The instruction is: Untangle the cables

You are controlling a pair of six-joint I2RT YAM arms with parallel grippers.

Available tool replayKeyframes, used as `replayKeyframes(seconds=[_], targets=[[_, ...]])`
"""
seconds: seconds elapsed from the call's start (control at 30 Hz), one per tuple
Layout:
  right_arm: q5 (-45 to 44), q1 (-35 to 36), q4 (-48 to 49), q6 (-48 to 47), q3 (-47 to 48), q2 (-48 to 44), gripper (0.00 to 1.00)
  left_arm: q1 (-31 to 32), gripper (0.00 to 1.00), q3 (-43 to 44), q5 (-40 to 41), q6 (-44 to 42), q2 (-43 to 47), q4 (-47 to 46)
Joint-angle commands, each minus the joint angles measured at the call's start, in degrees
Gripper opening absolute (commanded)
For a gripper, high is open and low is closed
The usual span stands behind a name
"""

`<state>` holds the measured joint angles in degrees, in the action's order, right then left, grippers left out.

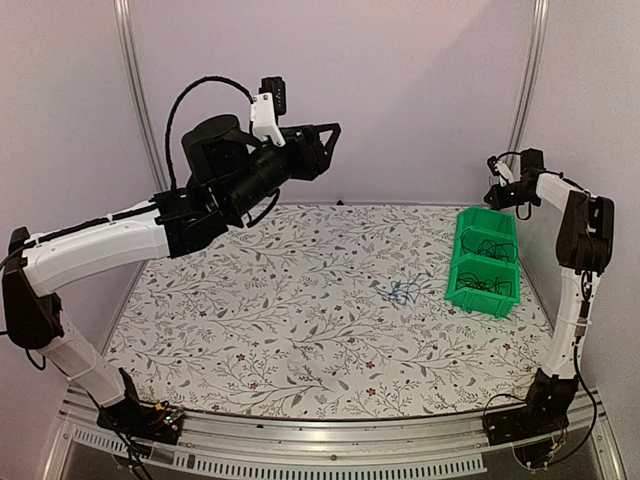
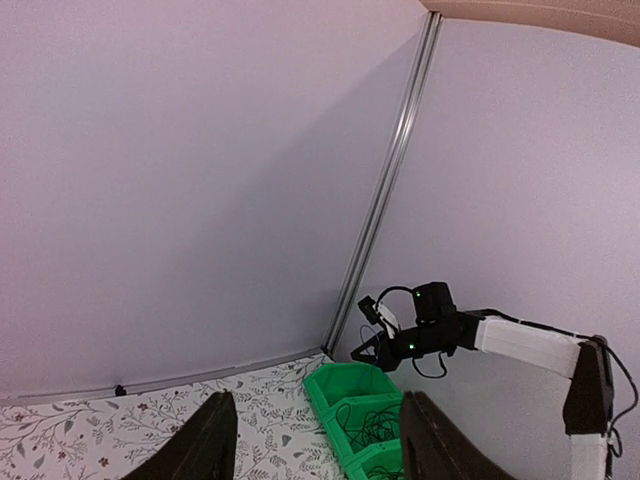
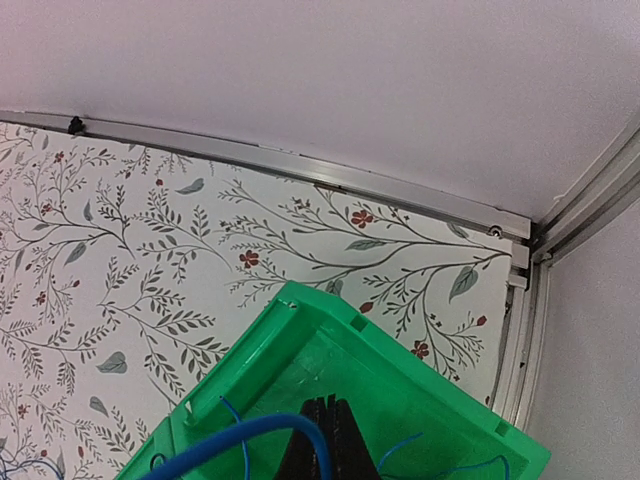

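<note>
the left gripper [image 1: 332, 135] is raised high over the back left of the worktop [image 1: 270, 330], pointing toward the right wall; in its wrist view its two dark fingers [image 2: 212, 440] stand spread apart with nothing between them. the right gripper [image 3: 325, 440] hangs above the far one of three green bins [image 1: 470, 225] set end to end near the right edge of the floral-patterned worktop. its jaws are pressed together, and a blue cable [image 3: 235, 432] curves right up to their tips, where it appears pinched; thinner blue strands trail down inside the bin below. on the worktop, just left of the nearest bin, lies a small loose tangle of cables [image 1: 405, 292], blue mixed with black, resting flat on the cloth and apart from both arms. more black cables [image 1: 488, 246] lie coiled inside the middle bin, and another black bundle [image 1: 490, 283] sits in the nearest one.
</note>
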<state>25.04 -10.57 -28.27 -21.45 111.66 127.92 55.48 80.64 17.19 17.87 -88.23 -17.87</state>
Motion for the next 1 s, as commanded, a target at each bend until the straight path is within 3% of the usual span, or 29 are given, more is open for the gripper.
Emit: replayKeyframes(seconds=[0.0,0.13,0.27,0.3,0.4,0.7,0.97], targets=[[-7.22,0.11,0.85,-1.18,-1.51,0.77,0.0,0.19,0.58,1.06,-0.21,0.61,-0.63,0.13],[-12.57,0.64,1.67,-1.06,-2.13,0.47,0.03,0.18,0.58,1.22,-0.54,0.66,-0.89,0.1],[-16.84,1.59,0.87,-2.77,-1.79,0.98,0.15,0.23,0.58,1.45,-0.84,0.48,-1.11,0.22],[-17.21,1.67,0.16,-3.32,-1.36,1.21,0.22,0.2,0.58,1.38,-0.78,0.41,-1.03,0.22],[-18.73,1.69,-3.29,-4.36,0.3,1.9,0.31,0.2,0.58,0.9,-0.5,0.45,-0.7,-0.1],[-19.32,1.6,-15.85,-7.52,2.51,2.18,0.38,0.07,0.58,-1.63,-0.03,0.71,-0.09,-2.86],[-22.3,1.52,-24.19,-12.69,5.64,0.81,0.61,-0.4,0.58,-3.24,-0.54,1.47,0.48,-3.83]])
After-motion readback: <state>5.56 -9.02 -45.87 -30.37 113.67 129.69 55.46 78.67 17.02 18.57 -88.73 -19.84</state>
